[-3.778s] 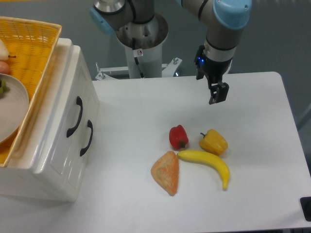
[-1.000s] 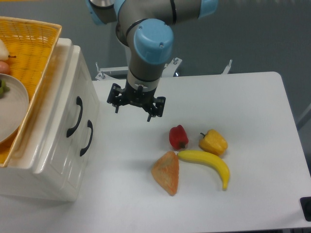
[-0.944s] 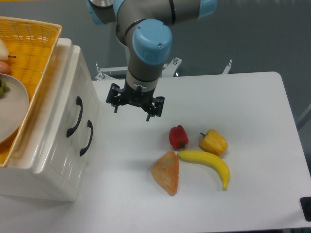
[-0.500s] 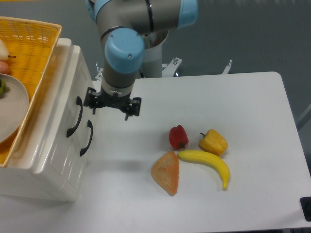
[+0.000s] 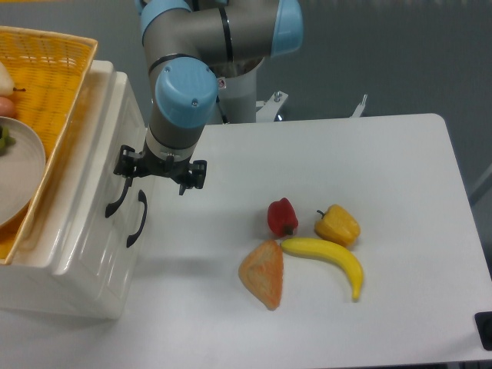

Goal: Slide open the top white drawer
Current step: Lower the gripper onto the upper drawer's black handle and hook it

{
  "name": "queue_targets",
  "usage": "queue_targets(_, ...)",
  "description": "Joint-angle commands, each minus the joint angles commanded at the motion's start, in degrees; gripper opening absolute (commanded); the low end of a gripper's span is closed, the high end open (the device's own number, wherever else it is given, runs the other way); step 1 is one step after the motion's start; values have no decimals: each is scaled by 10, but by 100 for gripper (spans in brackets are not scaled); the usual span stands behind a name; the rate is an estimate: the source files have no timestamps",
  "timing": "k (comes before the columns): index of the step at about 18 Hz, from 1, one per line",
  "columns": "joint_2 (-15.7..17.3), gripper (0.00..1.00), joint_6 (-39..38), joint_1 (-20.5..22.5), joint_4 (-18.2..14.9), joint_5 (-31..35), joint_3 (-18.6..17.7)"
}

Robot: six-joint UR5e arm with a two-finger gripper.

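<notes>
White table (image 5: 400, 169) holds food rightward; tool (image 5: 160, 171), fingers spread wide, hovers at the top white drawer (image 5: 100, 181).

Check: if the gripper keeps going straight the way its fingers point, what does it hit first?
Likely the table. The open gripper points down beside the cabinet front, its left finger near the top white drawer handle; depth is unclear.
</notes>
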Motion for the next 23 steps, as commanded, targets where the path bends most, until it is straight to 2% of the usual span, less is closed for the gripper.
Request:
queue_targets(7,-6,100,1,0,-7,-26,0)
queue_targets(23,-14,100,4,-5,-7,-27,-5)
